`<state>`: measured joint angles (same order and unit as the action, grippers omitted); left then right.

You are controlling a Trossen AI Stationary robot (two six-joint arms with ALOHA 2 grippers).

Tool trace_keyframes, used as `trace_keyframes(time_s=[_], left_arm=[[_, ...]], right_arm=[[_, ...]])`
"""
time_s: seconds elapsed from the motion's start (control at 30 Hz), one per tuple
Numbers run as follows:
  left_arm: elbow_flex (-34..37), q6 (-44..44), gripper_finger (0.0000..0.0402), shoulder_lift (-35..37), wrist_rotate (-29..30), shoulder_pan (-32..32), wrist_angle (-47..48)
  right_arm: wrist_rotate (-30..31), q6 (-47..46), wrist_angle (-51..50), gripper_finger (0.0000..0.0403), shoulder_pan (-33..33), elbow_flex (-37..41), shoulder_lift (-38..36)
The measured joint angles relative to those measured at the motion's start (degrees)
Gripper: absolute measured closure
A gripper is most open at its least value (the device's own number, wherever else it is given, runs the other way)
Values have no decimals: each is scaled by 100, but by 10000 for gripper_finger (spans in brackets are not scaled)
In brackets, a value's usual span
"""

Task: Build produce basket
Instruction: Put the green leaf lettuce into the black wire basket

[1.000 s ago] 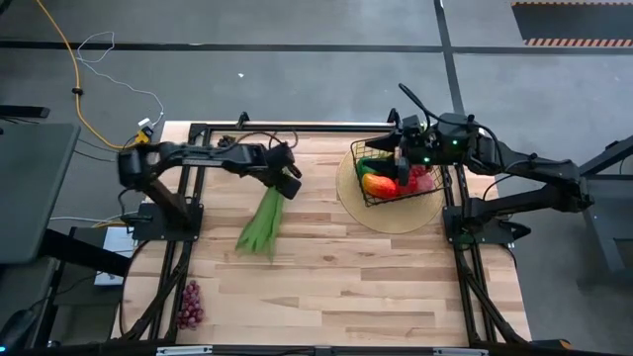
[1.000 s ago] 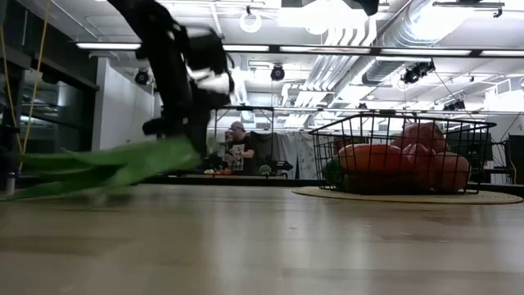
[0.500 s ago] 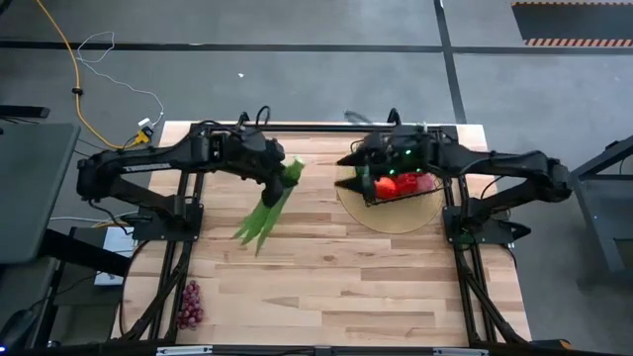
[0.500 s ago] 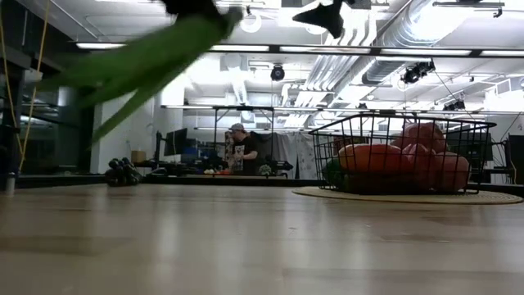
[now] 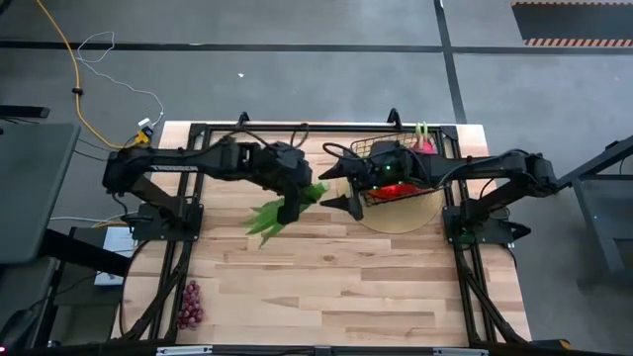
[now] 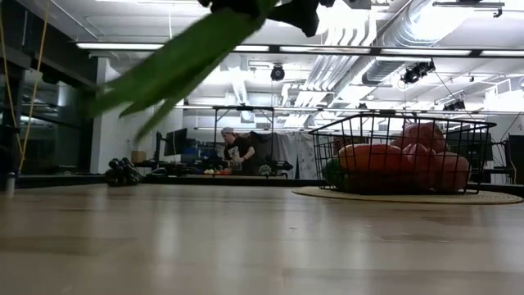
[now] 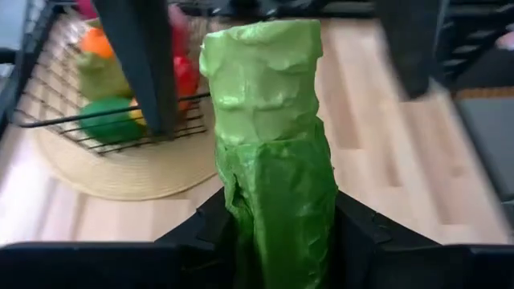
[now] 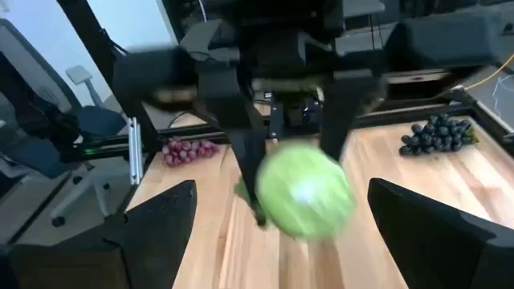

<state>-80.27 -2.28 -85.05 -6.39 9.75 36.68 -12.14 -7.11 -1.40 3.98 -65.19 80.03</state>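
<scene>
A light wooden table (image 5: 336, 277) fills the overhead view, with two dark robot arms reaching toward its middle from either side. A round tan mat (image 5: 391, 213) lies near the far right corner, and on it sits the black wire basket (image 5: 396, 170), already holding red, orange and green produce (image 6: 401, 168). The left gripper (image 5: 293, 203) hangs above the table just left of the mat, its fingers clamped around the stem end of a long leafy green vegetable (image 5: 282, 210), which trails back and down to the left, lifted clear of the wood. The right gripper (image 5: 338, 186) hovers beside the basket's left edge, facing the leafy vegetable, fingers spread wide and holding nothing. Dark purple grapes (image 5: 189, 304) rest alone near the front left corner.
</scene>
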Motion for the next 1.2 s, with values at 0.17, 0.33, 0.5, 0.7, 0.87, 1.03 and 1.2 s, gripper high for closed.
trace_keyframes(time_s=[0.17,0.33,0.5,0.7,0.87,1.03,1.2], left_arm=[[-48,-270,283,-265,697,-182,-39],[-48,-387,283,-321,1158,-322,-101],[-48,-546,282,-320,1329,-388,-192],[-48,-547,280,-320,1309,-388,-362],[-48,-545,270,-318,1307,-382,-421],[-48,-543,254,-306,1309,-382,-411],[-48,-528,240,-303,1310,-377,-391]], right_arm=[[24,-232,-10,57,-125,0,90],[387,-188,-198,83,-178,0,109],[745,-186,-264,112,-178,0,107],[874,-124,-305,144,-176,0,107],[894,-13,-525,179,-178,0,107],[898,-39,-425,226,-178,0,107],[909,-38,-407,262,-176,0,105]])
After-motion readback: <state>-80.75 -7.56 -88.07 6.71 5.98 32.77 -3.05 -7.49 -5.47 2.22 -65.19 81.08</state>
